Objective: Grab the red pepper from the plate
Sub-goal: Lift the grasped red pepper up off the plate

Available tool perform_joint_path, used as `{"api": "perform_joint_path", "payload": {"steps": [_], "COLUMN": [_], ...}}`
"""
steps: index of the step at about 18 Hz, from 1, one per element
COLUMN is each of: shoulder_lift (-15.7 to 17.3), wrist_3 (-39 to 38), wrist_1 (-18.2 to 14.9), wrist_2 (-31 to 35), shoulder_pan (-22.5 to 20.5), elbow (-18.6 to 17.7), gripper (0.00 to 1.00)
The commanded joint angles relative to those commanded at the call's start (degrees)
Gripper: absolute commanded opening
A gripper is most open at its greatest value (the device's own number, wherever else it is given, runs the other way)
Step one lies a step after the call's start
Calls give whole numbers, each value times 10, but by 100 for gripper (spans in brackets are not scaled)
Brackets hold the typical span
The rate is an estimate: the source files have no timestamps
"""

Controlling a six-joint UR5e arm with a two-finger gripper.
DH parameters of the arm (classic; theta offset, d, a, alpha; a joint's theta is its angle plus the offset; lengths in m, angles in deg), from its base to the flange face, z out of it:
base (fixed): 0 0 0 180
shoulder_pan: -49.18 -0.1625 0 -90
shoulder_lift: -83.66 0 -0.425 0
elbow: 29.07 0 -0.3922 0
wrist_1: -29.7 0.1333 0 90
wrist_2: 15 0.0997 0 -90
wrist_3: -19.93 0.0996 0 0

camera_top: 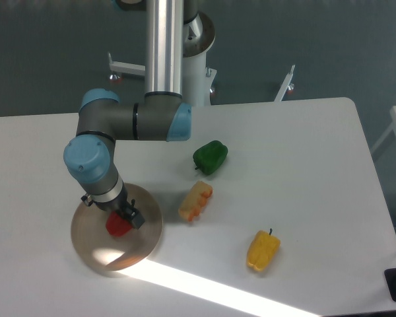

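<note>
Red pepper (pixel 117 226) on plate (pixel 92 247), below end effector (pixel 124 219) fingers.

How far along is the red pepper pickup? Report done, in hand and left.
Done: the gripper is above the small glossy red pepper on the round beige plate. In hand: its jaws sit above the pepper; whether they have closed is unclear. Left: the lift at least, since the pepper appears to rest on the plate.

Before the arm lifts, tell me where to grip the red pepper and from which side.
Grip the red pepper across its rounded body, coming from above: it sits on the flat plate, and the pincer is already above it.
</note>
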Motion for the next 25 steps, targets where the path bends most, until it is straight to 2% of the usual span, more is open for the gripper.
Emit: {"api": "perform_joint_path", "payload": {"steps": [4, 10, 13, 18, 21, 25], "shoulder_lift": [1, 4, 6, 9, 27, 47], "wrist_3": [5, 8, 10, 11, 57, 88], "wrist_1": [0, 0, 0, -2, -11, -21], "wrist_2": [0, -2, -2, -2, -2, -2], "shoulder_pan": [0, 1, 0, 0, -5, -36], "elbow": [1, 3, 4, 10, 16, 24], "gripper": [76, 71, 61, 60, 60, 60]}}
